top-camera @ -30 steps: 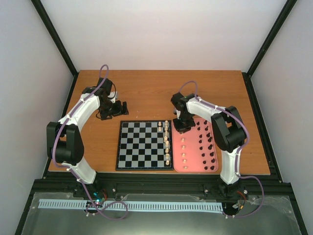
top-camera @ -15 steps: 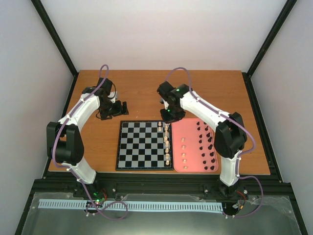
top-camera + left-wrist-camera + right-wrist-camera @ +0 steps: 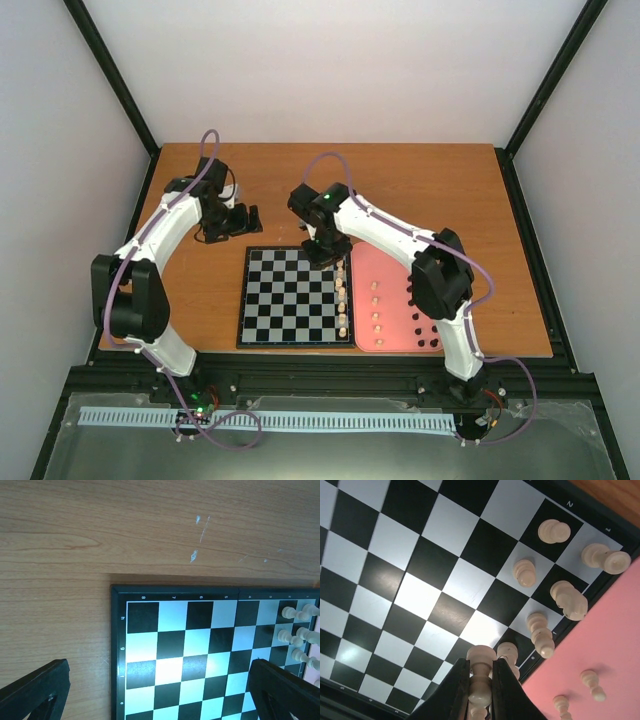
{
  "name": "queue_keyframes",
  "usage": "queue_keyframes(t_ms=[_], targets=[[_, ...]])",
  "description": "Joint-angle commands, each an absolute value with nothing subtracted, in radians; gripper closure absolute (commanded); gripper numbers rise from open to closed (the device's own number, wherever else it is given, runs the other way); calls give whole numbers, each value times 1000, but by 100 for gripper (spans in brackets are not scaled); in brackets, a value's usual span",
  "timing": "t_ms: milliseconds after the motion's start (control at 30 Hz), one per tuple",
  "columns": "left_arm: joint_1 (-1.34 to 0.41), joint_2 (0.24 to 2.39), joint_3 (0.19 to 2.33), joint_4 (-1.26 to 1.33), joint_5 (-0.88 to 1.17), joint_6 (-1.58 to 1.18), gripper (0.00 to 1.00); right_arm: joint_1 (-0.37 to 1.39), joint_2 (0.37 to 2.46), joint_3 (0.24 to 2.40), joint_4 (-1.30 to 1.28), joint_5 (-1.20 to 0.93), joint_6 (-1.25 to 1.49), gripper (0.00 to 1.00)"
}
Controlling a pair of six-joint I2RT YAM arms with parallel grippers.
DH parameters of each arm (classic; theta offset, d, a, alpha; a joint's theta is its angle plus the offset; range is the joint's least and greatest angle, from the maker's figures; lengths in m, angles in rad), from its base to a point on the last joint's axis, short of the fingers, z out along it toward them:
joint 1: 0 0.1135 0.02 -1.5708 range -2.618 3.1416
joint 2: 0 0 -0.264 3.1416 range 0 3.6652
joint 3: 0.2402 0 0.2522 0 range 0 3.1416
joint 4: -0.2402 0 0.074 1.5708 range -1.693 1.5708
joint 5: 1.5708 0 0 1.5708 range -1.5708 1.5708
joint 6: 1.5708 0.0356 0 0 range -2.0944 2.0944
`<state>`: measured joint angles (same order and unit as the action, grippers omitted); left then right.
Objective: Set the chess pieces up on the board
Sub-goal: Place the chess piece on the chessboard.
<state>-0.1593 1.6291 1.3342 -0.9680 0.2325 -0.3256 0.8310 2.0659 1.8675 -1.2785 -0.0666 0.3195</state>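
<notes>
The chessboard (image 3: 296,296) lies at table centre, with several cream pieces (image 3: 342,290) standing along its right edge. My right gripper (image 3: 326,252) hangs over the board's far right corner, shut on a cream chess piece (image 3: 482,675) held base-first above the squares. The right wrist view shows the board (image 3: 420,595) and several cream pieces (image 3: 525,573) on its edge columns. My left gripper (image 3: 250,220) hangs open and empty above the table beyond the board's far left corner. Its view shows the board's corner (image 3: 165,645) and cream pieces (image 3: 295,614) at far right.
A pink tray (image 3: 398,300) lies right of the board, holding several cream pegs (image 3: 376,302) and black pieces (image 3: 428,318). In the right wrist view the tray (image 3: 610,645) shows loose cream pegs (image 3: 592,684). Bare wooden table (image 3: 300,180) lies behind the board.
My right gripper has moved left from over the pink tray to over the board's far right corner, carrying a cream piece. The left arm has stayed still.
</notes>
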Motion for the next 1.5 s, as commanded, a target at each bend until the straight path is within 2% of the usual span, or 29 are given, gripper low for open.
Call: queue_keyframes(t_ms=[0,1467], targets=[[-164,1587,1340,-969,230,-333,0,830,2094,1852,-1268,-65,319,90],[-163,1611,1338,-962,234,-328,0,810,2207,1794,-1164,-15,312,85]])
